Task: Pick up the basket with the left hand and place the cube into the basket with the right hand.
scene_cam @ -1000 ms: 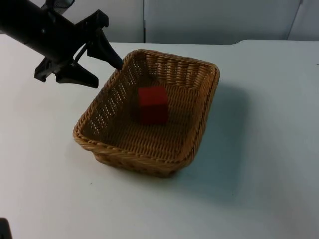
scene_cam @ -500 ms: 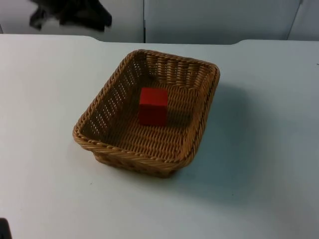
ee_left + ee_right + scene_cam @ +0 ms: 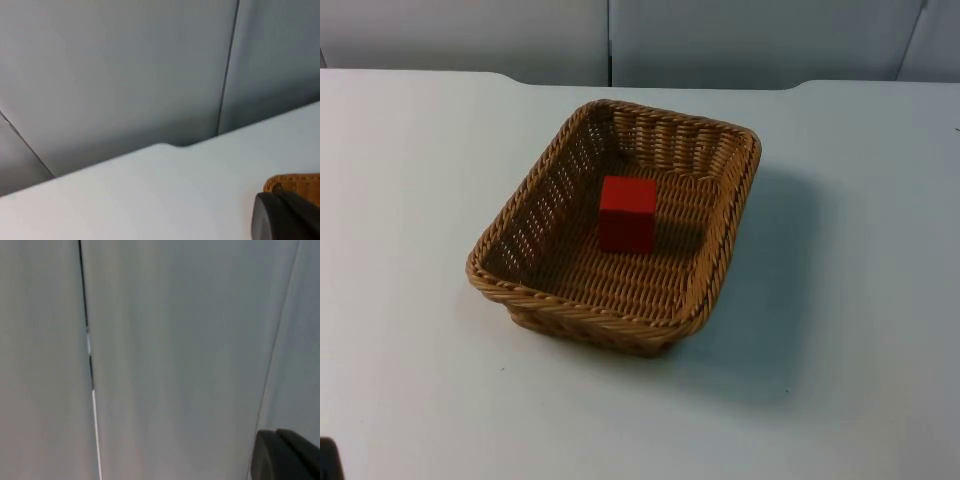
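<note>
A red cube [image 3: 627,212] is seen inside the wicker basket [image 3: 580,310], resting on the woven floor a little toward the far wall and standing flat on one face. It is enclosed by the basket's four sloping walls and is touched by none of them, as far as can be made out. The basket is rectangular with rounded corners and a thick braided rim, and it is set on the white table [image 3: 410,220] near the middle of the top view, turned slightly so that one long side runs toward the left arm's side. A soft shadow is cast on the table beside the basket on the right arm's side. The table is bounded at the back by a grey partition wall [image 3: 740,40], where a dark vertical seam is visible between panels.

In the left wrist view, a black fingertip of the left claw [image 3: 286,218] is seen just in front of a small piece of the basket's brown rim, with the table edge and the partition wall beyond it. The left claw is pressed together, with nothing in it. In the right wrist view, a black fingertip of the right claw [image 3: 285,455] is seen against the grey wall panels; it is pressed together and empty too.
</note>
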`<action>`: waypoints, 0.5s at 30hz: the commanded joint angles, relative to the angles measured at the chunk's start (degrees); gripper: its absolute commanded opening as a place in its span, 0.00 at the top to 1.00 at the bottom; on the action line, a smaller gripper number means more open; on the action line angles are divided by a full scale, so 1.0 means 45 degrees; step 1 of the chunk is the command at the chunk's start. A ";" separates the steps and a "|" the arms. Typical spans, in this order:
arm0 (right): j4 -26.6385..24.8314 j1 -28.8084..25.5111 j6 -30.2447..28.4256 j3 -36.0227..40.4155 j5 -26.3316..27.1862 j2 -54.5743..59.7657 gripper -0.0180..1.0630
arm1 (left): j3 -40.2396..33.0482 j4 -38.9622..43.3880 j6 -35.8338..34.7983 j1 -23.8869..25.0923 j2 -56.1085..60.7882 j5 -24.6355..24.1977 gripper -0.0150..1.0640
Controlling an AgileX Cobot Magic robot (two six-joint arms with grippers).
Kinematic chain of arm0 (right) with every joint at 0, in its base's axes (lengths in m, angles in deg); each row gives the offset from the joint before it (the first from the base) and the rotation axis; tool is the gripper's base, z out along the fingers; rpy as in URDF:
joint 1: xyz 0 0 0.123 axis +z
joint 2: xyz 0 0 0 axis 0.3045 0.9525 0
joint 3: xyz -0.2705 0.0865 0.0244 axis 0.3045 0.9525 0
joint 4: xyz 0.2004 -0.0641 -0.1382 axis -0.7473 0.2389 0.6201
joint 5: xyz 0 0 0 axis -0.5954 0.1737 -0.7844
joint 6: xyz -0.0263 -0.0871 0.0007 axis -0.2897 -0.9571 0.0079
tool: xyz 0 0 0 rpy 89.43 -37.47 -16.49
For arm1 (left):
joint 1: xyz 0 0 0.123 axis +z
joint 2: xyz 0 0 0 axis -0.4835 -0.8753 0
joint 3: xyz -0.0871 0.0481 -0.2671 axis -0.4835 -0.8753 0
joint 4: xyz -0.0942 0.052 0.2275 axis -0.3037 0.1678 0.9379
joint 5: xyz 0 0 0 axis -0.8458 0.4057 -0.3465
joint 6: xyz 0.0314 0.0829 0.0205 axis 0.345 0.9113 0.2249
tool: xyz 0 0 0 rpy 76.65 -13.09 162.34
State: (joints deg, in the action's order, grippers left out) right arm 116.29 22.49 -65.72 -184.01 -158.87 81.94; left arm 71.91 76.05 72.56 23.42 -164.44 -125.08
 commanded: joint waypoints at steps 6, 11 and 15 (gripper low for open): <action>0.0625 -0.0069 0.0015 -0.0020 -0.0150 -0.3377 0.99 | -0.1044 0.0219 -0.0227 -0.0006 0.3687 -0.0103 0.99; -0.0719 0.0311 -0.0260 0.0122 -0.0150 -0.5498 0.99 | -0.3985 0.0133 -0.0665 -0.0006 0.6518 0.1521 0.99; -0.1426 0.0672 -0.0385 0.2481 -0.0150 -0.7338 0.99 | -0.6997 -0.0312 -0.0836 -0.0006 0.8468 0.1156 0.99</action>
State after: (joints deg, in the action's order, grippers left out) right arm 111.45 25.03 -66.65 -177.88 -158.96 50.66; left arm 45.39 75.79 69.32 23.42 -129.28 -119.64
